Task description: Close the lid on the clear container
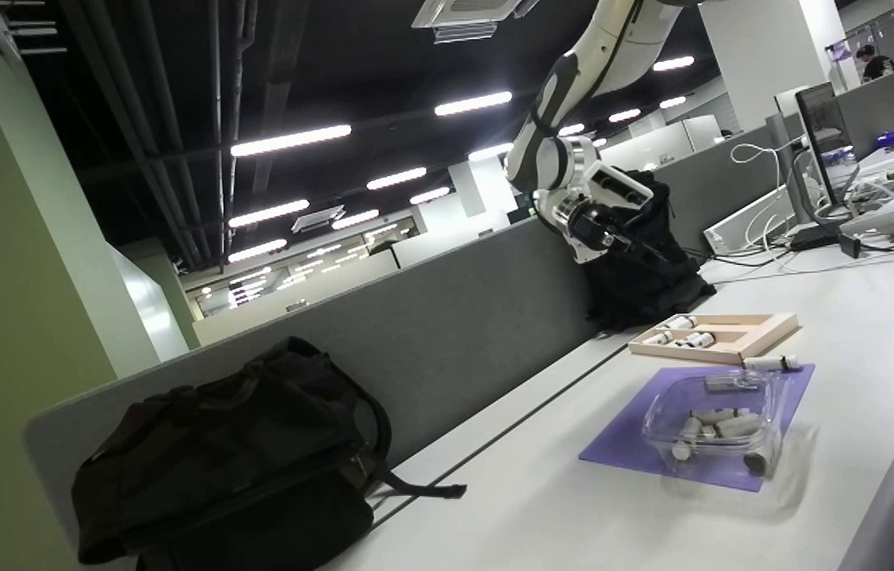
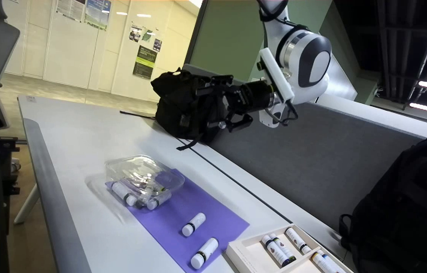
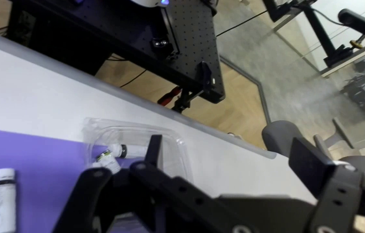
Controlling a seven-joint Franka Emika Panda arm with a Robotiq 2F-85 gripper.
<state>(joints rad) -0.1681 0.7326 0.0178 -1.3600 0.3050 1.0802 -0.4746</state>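
The clear container [image 1: 657, 428] is a see-through plastic tub on a purple sheet [image 1: 621, 436], with several small white bottles inside. It also shows in an exterior view [image 2: 171, 182] and in the wrist view [image 3: 178, 141]. Its top looks open. A faint curved clear outline [image 1: 803, 476] lies on the table beside it; I cannot tell whether it is the lid or a shadow. My gripper is open and empty, high above the table and apart from the container, in both exterior views [image 1: 637, 242] [image 2: 208, 108]. In the wrist view [image 3: 231, 158] its fingers are wide apart; one partly covers the container.
Loose white bottles [image 2: 193, 224] [image 2: 205, 253] lie on the purple sheet. A wooden tray [image 1: 752, 341] with bottles stands beside it. A black backpack [image 1: 232, 460] and another backpack [image 1: 645, 277] stand along the grey partition [image 1: 478, 301]. The table's edge [image 3: 130, 97] runs near the container.
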